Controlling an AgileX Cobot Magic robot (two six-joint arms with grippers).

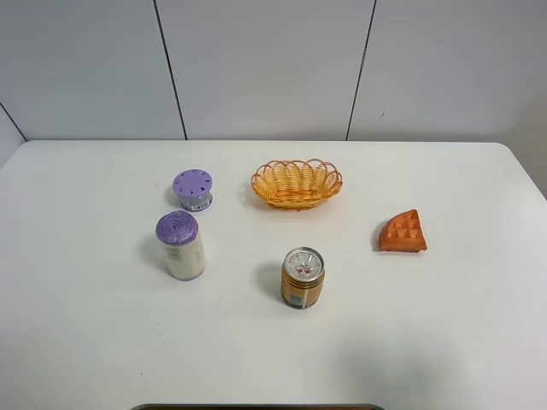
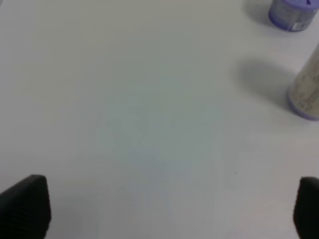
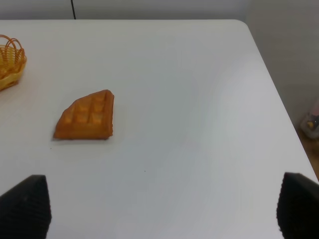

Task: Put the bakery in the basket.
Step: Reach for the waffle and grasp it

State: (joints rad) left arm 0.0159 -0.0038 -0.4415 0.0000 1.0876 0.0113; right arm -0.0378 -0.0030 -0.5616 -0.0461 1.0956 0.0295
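The bakery, an orange-brown waffle wedge with square dimples, lies on the white table at the right; it also shows in the right wrist view. The orange-yellow wicker basket stands empty at the back middle, and its rim shows in the right wrist view. My right gripper is open and empty, fingers wide apart, short of the waffle. My left gripper is open and empty over bare table. Neither gripper shows in the exterior high view.
A gold drink can stands at the front middle. A tall purple-lidded cup and a short purple-lidded cup stand at the left; both show in the left wrist view. The table's right edge is near the waffle.
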